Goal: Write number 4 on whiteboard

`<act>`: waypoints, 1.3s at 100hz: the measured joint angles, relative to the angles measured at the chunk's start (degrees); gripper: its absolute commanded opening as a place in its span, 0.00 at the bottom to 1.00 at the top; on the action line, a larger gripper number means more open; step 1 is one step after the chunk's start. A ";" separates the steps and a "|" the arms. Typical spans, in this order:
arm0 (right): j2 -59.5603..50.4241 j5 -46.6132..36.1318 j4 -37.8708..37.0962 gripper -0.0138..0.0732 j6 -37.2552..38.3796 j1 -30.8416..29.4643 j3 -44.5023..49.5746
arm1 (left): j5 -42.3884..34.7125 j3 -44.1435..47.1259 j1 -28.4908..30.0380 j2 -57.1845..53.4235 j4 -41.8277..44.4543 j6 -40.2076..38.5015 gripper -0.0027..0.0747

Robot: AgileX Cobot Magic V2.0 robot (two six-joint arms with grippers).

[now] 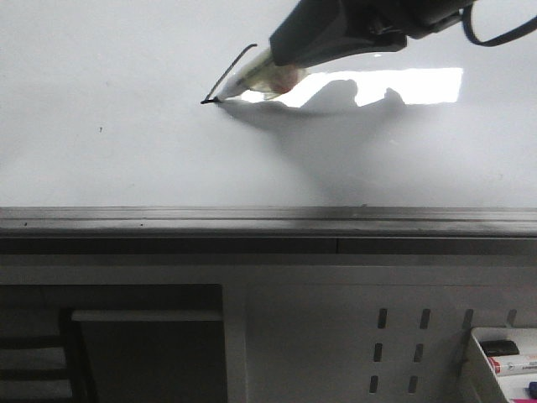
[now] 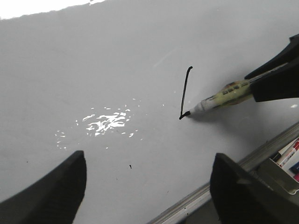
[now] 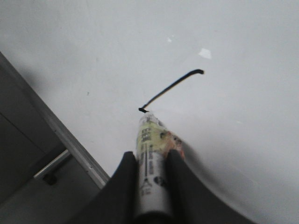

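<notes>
- Front view: the right claw [image 1: 289, 52] gripped a marker [image 1: 252, 80], tip touching the whiteboard [image 1: 126, 151] at the lower end of one slanted stroke [image 1: 228, 74].
- Left wrist view: the left claw [image 2: 147, 186] hung wide open, empty.
- Right wrist view: fingers [image 3: 184, 186] clamped the marker barrel.

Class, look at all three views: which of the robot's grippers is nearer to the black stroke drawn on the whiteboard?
Right. The right gripper grips the marker, whose tip sits at the end of the black stroke. The left gripper hovers open and apart from it over the whiteboard.
</notes>
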 measured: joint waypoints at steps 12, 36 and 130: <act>-5.43 -4.59 0.00 0.11 0.25 -0.57 4.99 | 0.00 0.00 0.00 0.00 0.00 0.00 0.70; -15.10 -5.18 0.88 0.11 0.47 -4.23 10.60 | 0.00 0.00 0.00 0.00 -0.08 0.00 0.70; -4.73 6.16 -1.58 0.11 3.44 -3.45 7.35 | 0.00 0.00 0.00 0.00 -0.63 0.00 0.70</act>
